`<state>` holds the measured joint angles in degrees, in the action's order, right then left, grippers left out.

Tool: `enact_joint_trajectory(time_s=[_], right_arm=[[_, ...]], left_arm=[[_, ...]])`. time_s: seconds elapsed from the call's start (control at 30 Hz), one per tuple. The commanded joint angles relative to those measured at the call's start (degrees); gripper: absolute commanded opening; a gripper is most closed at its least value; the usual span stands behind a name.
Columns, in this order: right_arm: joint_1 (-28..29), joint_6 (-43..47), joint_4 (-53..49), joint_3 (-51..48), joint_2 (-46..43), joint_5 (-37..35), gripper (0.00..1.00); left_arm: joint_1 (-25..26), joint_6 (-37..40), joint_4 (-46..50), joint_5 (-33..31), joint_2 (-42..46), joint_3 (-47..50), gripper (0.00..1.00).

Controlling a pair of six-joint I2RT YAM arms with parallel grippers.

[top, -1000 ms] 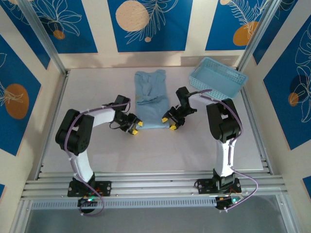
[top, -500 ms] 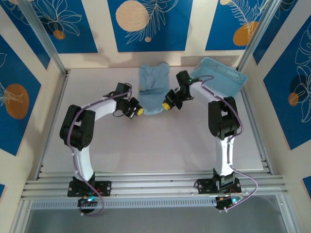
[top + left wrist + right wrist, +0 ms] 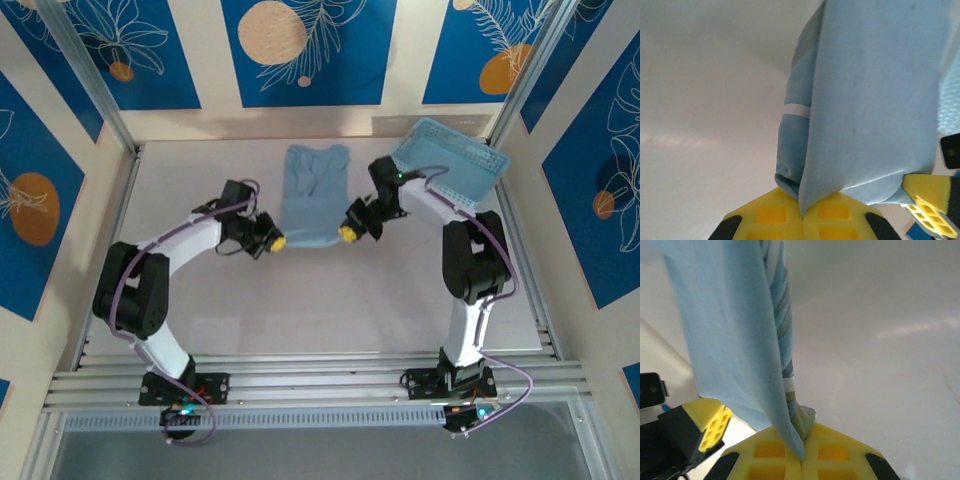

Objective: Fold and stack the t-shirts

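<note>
Light blue soft cotton t-shirt (image 3: pixel 313 195), folded into a narrow strip, lying front to back on the pale grey table top (image 3: pixel 300 310). Sits toward the back of the table, just left of the light blue plastic lattice basket (image 3: pixel 455 165) in the far right corner. Looks pulled taut along its near edge, pinched at both near corners.

Left gripper (image 3: pixel 272 241) clamped fully down on the near left corner. Seen from the left wrist: yellow finger pads (image 3: pixel 770 216) pressed together with a fold of blue cloth squeezed in the seam, fabric stretching up and away, a thin white stripe showing on the inner layer. Right gripper (image 3: pixel 347 234) doing the same at the near right corner, closed tight on the hem, a bit of striped print peeking out of the fold in the right wrist view. That edge is lifted off the table.

Around all of it, blue wall panels (image 3: pixel 300 50) with leaf drawings and peach circles.
</note>
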<state>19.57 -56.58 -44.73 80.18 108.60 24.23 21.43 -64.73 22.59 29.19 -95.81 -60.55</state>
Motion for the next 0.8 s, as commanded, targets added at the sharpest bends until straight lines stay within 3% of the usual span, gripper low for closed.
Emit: enact_joint_trajectory(time_s=[0.0, 0.13, 0.33, 0.57, 0.77], right_arm=[[1.21, 0.32, -2.64, -7.51, -8.53, 2.11, 0.0], [4.41, 2.01, -7.62, -17.91, -16.02, 4.56, 0.0], [8.88, 2.07, -17.42, -26.59, -29.43, 9.0, 0.0], [10.05, -2.3, -26.27, -21.91, -37.38, 13.45, 0.0], [7.55, -6.55, -25.36, -17.55, -37.17, 12.82, 0.0]], left_arm=[[3.2, 4.78, 10.56, 3.59, 6.48, 4.02, 0.0], [7.43, 7.25, 20.76, 4.5, 13.49, 10.5, 0.0], [9.76, 3.91, 28.33, 7.39, 28.62, 15.18, 0.0], [10.33, -3.72, 31.4, 9.84, 39.11, 10.09, 0.0], [9.78, -7.92, 27.68, 6.57, 35.41, 3.27, 0.0]])
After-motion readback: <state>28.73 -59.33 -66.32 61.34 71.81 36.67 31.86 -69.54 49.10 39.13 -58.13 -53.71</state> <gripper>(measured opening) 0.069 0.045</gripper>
